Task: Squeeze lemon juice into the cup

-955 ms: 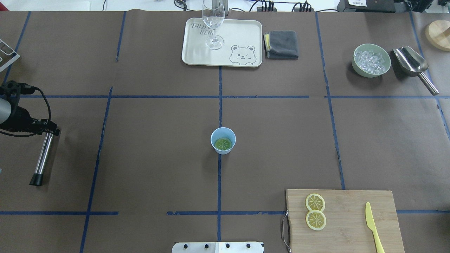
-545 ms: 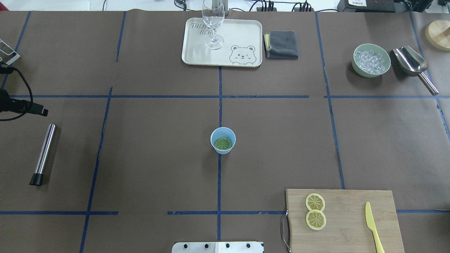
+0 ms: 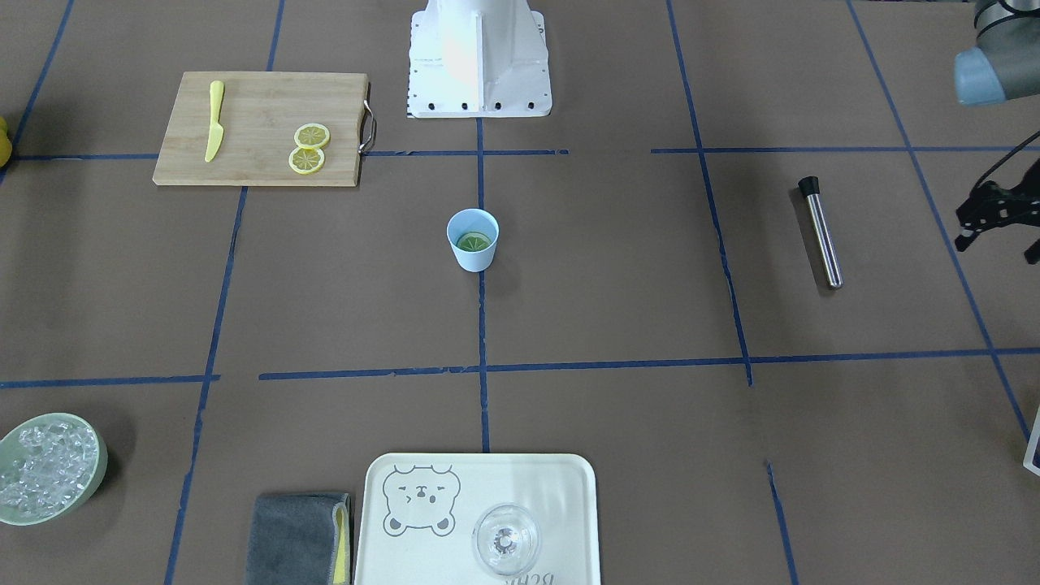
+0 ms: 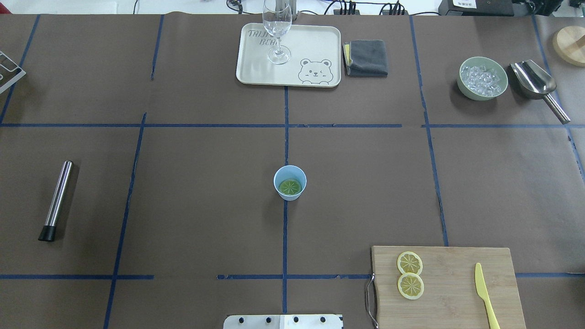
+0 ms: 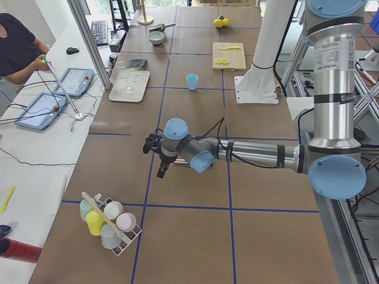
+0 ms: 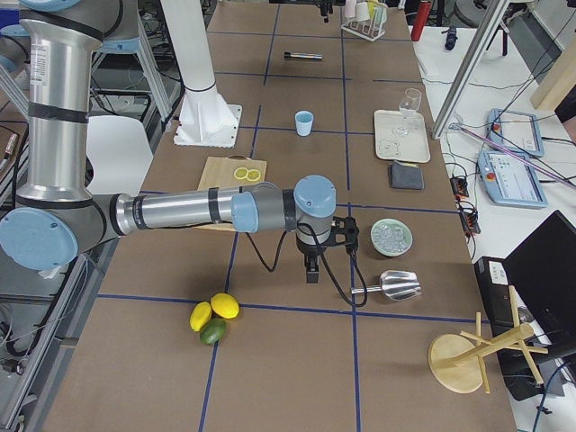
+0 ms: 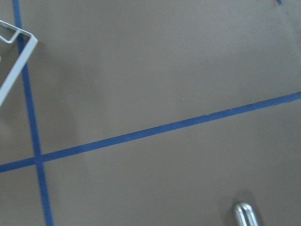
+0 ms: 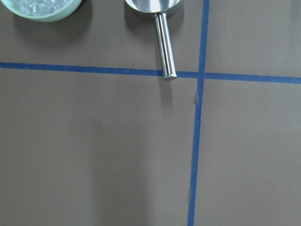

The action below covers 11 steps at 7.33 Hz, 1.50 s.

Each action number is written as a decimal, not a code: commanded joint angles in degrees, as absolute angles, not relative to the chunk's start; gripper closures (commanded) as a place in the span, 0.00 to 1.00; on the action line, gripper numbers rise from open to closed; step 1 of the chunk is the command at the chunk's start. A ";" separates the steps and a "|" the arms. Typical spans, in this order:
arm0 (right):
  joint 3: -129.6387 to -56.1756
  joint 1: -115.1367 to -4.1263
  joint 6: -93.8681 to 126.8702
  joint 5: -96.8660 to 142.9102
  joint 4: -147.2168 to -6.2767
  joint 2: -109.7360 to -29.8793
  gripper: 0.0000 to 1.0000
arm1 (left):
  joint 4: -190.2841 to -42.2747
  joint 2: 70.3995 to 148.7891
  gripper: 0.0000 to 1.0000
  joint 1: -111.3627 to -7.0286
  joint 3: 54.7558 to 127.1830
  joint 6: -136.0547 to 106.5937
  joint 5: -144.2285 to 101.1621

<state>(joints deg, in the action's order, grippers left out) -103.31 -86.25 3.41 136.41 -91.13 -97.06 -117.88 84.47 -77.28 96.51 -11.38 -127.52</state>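
The light blue cup (image 4: 279, 179) stands at the table's middle, also in the front-facing view (image 3: 472, 255). A lemon slice (image 4: 290, 186) lies flat inside it on the bottom. Two more lemon slices (image 4: 410, 263) (image 4: 411, 286) lie on the wooden cutting board (image 4: 457, 292). My left gripper (image 3: 995, 218) shows only partly at the front-facing view's right edge, far from the cup; it is open. My right gripper (image 6: 311, 270) shows only in the exterior right view, near the ice bowl; it is open. Neither wrist view shows any part of the grippers.
A metal rod with a black end (image 4: 56, 200) lies at the left. A cream tray (image 4: 315, 45) with a clear glass (image 4: 277, 27) and a grey cloth (image 4: 367, 57) sit at the back. A green bowl of ice (image 4: 483, 78), a metal scoop (image 4: 537, 84) and a yellow knife (image 4: 484, 294) lie at the right.
My left arm has pulled away from the metal rod's upper end and left the overhead view to the left. The rod, cup and slices have not moved.
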 commanded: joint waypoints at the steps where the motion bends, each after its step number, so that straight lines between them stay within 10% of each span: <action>1: -101.17 -86.83 -2.42 136.40 -93.95 -96.86 0.00 | -98.87 87.43 0.00 -87.77 96.77 5.04 -131.21; 11: -100.20 -83.86 -4.04 136.23 -99.75 -91.32 0.00 | -92.37 85.25 0.00 -89.03 99.14 5.36 -135.17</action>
